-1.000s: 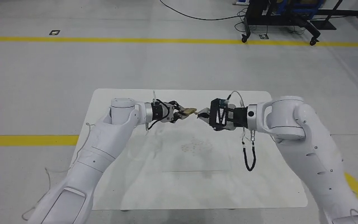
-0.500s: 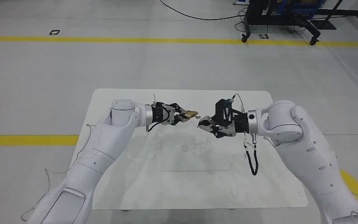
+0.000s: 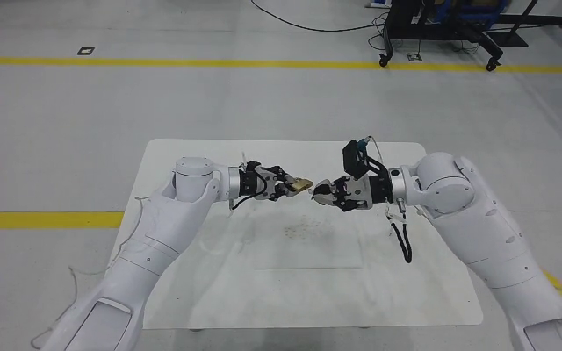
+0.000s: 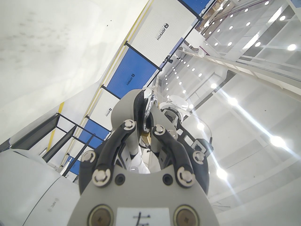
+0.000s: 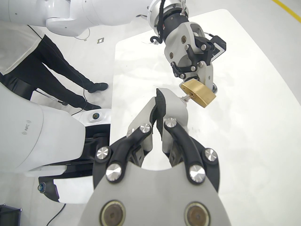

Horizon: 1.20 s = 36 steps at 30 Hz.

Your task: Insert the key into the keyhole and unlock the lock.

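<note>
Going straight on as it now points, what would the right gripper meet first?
The brass padlock held by the left gripper; the key is already in its keyhole, outside the right gripper's fingers.

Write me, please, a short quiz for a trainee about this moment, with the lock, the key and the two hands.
1. True or false: the left hand is shut on the padlock and holds it in the air.
2. Which holds the key? A. the left hand B. the right hand C. the padlock
3. Fill in: the key's tip meets the padlock at its ____.

Key: 1 true; 2 C; 3 keyhole.
</note>
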Available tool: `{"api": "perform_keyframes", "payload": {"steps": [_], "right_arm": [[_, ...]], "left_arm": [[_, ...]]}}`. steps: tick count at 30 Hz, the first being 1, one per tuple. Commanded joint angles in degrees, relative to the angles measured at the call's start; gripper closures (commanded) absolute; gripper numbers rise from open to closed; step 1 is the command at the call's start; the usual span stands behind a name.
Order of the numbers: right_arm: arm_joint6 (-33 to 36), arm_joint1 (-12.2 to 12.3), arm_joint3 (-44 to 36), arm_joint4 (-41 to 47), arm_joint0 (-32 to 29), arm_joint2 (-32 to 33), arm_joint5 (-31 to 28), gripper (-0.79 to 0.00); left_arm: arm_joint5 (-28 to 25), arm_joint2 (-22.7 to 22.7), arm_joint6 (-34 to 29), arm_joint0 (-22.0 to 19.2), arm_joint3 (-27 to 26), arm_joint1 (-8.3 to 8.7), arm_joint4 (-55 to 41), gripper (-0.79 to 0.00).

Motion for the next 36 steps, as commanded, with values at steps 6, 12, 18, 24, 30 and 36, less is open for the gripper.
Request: {"api": "perform_keyframes", "payload": {"steps": [6, 12, 18, 24, 30, 36], "right_arm": [[-1.8, 0.2, 2.2, 1.7, 1.9, -2.7, -1.8, 0.0], [-2.6, 0.2, 3.9, 2.1, 3.4, -4.4, -2.6, 0.0], [-3.3, 0.2, 5.0, 2.0, 4.3, -5.3, -3.1, 0.0], [-4.2, -0.2, 5.7, 0.6, 5.2, -6.5, -2.3, 0.0], [-6.7, -0.4, 5.4, 0.9, 5.7, -6.4, -3.1, -0.785], [-7.4, -0.2, 4.8, 1.5, 5.5, -5.8, -3.6, -0.785]], "left_arm": [[0.8, 0.2, -1.3, 0.2, -1.2, 0.44, 1.2, 0.0], [1.1, 0.2, -1.5, 0.4, -1.9, 0.64, 1.4, 0.0], [1.1, 0.5, -1.9, 0.3, -2.2, 0.73, 1.4, 0.0], [0.7, 0.8, -1.9, 0.2, -2.4, 0.75, 1.4, 0.0], [0.1, 0.3, -0.4, 0.4, -2.1, 0.82, 0.8, 0.0], [-1.1, -1.0, 1.4, 1.0, -1.2, 1.01, -0.1, 0.0]]}}
